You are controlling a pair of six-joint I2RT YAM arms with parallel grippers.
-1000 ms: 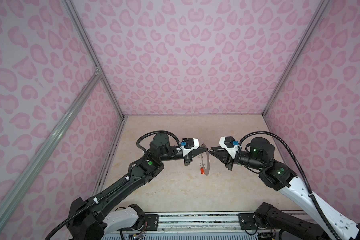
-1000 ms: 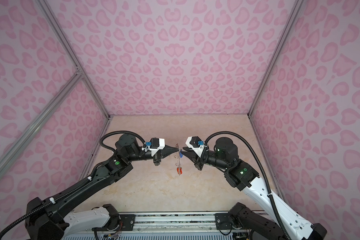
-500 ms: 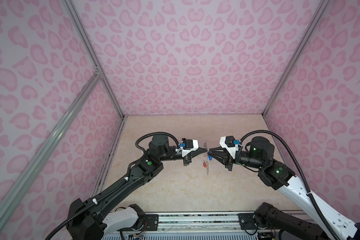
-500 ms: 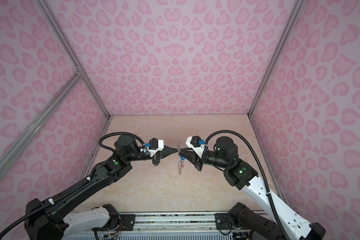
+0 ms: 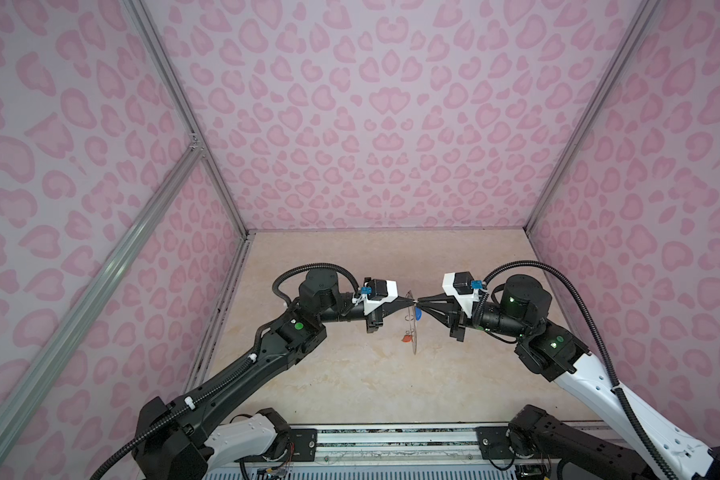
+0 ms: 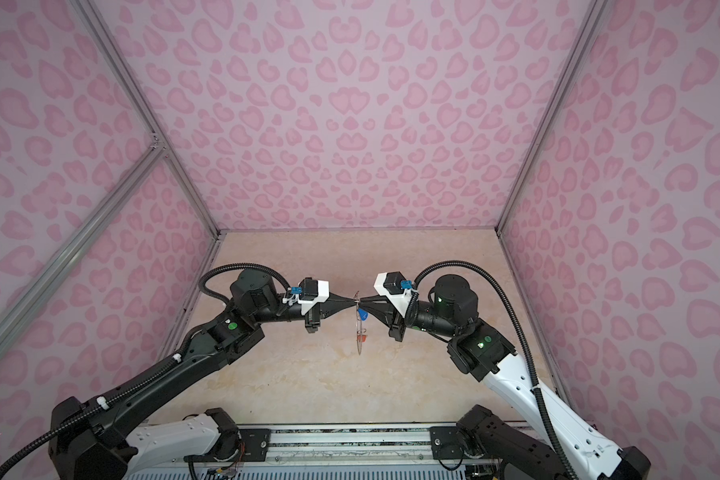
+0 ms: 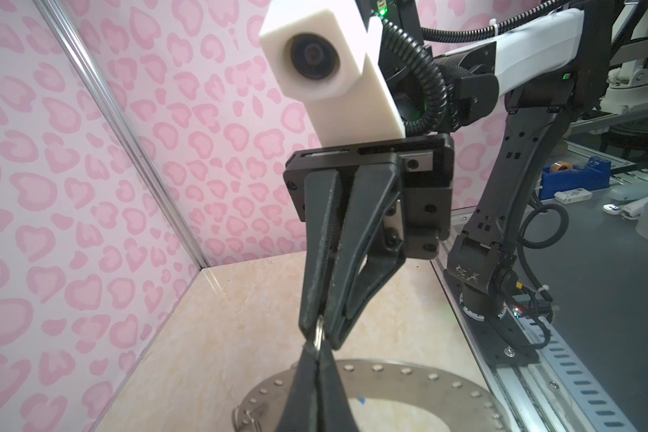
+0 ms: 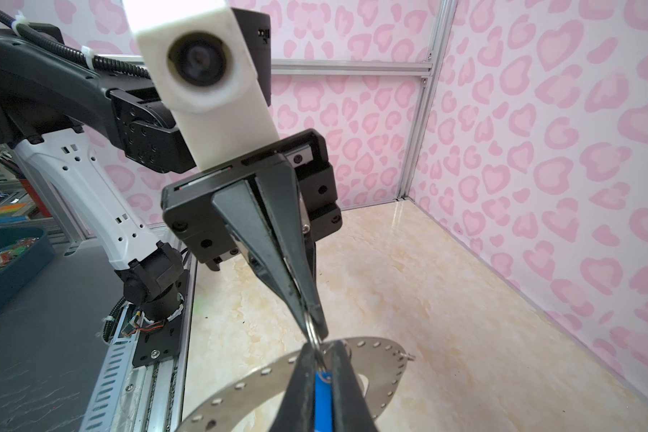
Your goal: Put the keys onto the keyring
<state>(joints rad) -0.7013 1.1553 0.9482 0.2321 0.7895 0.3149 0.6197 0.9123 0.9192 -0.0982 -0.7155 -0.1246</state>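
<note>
1. Left claw (image 5: pixel 408 300) and right claw (image 5: pixel 421 300) meet tip to tip above the middle of the table (image 5: pixel 350 382). The left is clenched, pinching a small wire loop (image 7: pixel 318 334) on the rim of the keyring (image 5: pixel 413 332); the right is still slightly open, closing on the same loop.
2. The keyring hangs edge-on from that loop, between the two claws. Its lower edge hangs well clear of the table.
3. A red tag (image 5: pixel 407 338) hangs low against the keyring, so that key looks already threaded. A blue tag (image 5: pixel 419 314) sits just under the right claw's tips. The metal keys themselves are too small to make out.
4. By my reading, the step in hand is working the blue-tagged key onto the loop. The next move calls for one claw to hold the loop firm while the other eases the key round the wire. A small twist would serve better than a pull, as the thin loop could slip from either pinch.
5. Both top views show the keyring only as a thin line, along with the red tag.
6. The wrist views show the keyring's flat face and rim holes (image 7: pixel 408 377).
7. The right wrist view alone shows the blue tag (image 8: pixel 323 396) lying between the right claw's fingers (image 8: pixel 300 392). Neither wrist view shows the red tag.
</note>
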